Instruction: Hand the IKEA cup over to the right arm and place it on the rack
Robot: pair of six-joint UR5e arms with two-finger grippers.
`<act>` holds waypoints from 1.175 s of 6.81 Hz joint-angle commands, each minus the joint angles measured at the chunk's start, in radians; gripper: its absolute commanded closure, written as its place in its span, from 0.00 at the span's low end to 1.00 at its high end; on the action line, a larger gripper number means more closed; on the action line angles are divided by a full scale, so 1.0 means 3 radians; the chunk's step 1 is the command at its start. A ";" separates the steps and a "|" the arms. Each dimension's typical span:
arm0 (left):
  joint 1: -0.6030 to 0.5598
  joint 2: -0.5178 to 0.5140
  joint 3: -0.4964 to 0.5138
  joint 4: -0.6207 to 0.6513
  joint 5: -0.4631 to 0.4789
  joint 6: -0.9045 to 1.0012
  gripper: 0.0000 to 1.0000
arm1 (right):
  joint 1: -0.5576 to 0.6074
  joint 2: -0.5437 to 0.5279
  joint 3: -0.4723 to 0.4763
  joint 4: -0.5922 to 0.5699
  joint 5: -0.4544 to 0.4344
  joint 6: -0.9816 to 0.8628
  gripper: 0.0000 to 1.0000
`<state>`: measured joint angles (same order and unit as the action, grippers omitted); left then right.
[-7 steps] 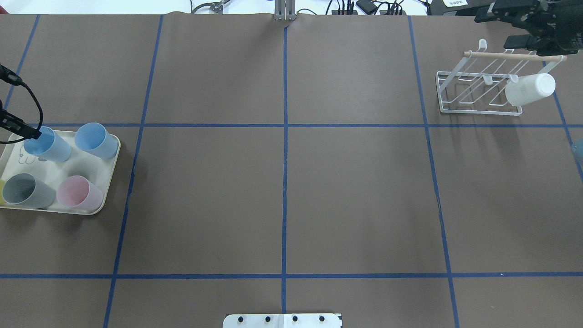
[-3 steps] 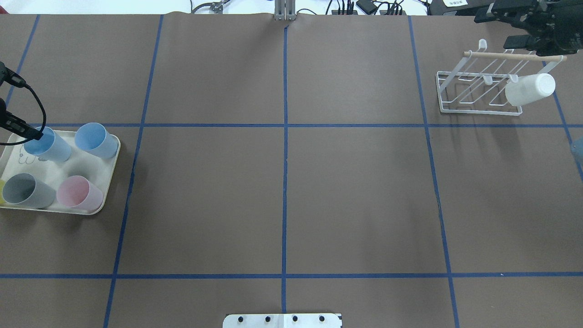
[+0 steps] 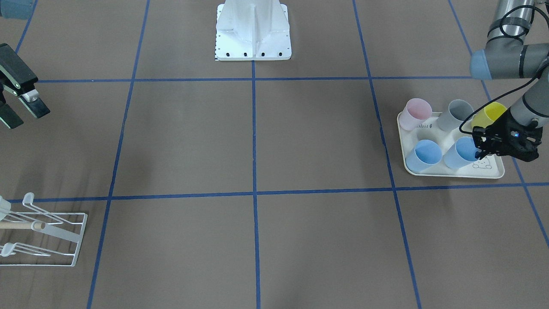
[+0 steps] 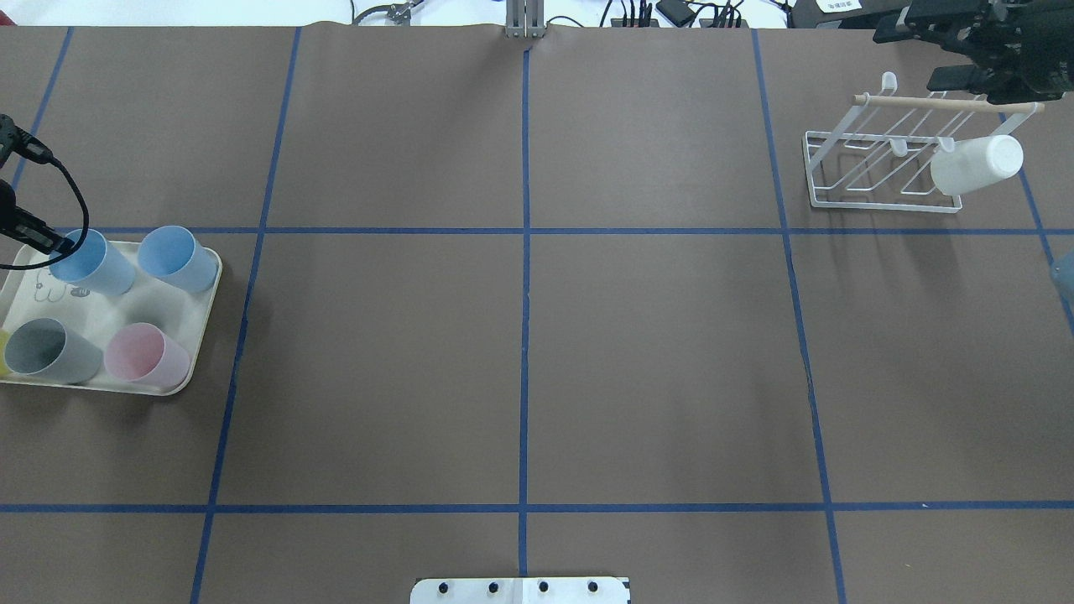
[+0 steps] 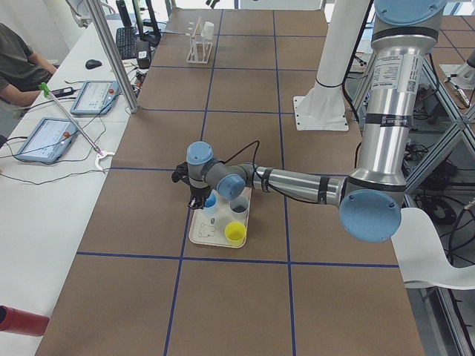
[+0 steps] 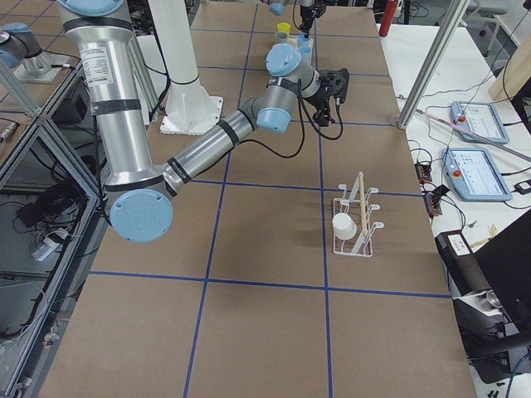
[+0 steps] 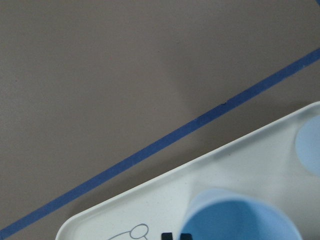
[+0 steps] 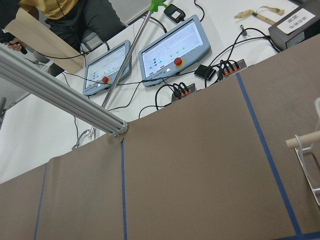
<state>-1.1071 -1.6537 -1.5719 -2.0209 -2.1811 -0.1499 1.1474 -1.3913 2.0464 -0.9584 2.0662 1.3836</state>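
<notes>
Five cups share a cream tray by the left edge of the surface: the blue cup on the tray's far left corner, a second blue cup beside it, a grey cup, a pink cup and a yellow cup. The left gripper sits at the blue cup's rim. In the front view its fingertips stand close together right at the cup wall, so it looks clamped on that rim. The cup leans a little.

The right gripper hangs well away over the right edge, with its jaws spread and nothing between them. The rack stands in the far right corner of the surface and already carries a white cup upside down on one prong.

The blue cup looks light, thin-walled and smooth, stiff enough to resist a pinch yet likely to swing or slip when held by one side of the rim. For the hand-over, the right gripper would do best to take the bare body or the opposite rim, leaving the mouth free for a prong.
</notes>
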 commanded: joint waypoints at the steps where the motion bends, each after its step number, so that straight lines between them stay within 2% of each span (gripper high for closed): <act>1: -0.0006 0.0127 -0.0250 0.0017 0.0030 -0.0001 1.00 | 0.0000 0.0005 0.0005 0.0004 0.0000 0.0005 0.00; 2: -0.0108 0.0118 -0.0318 0.0083 0.0045 0.0004 1.00 | 0.0000 0.0000 0.0005 0.0004 0.0000 0.0005 0.00; 5: -0.0781 -0.0095 -0.0339 0.0150 0.0285 -0.0057 1.00 | 0.0000 0.0005 0.0000 0.0004 0.0000 0.0010 0.00; 7: -0.0835 -0.0565 -0.0349 0.0150 0.0504 -0.1069 1.00 | -0.0005 0.0005 0.0000 0.0014 0.0000 0.0010 0.00; 8: -0.0835 -0.0785 -0.0354 0.0110 0.0470 -0.1718 1.00 | -0.0005 0.0030 0.0000 0.0019 0.0000 0.0036 0.00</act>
<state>-1.3532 -1.8089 -1.6764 -1.9789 -2.0477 -0.4558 1.1465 -1.3877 2.0463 -0.9541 2.0663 1.3886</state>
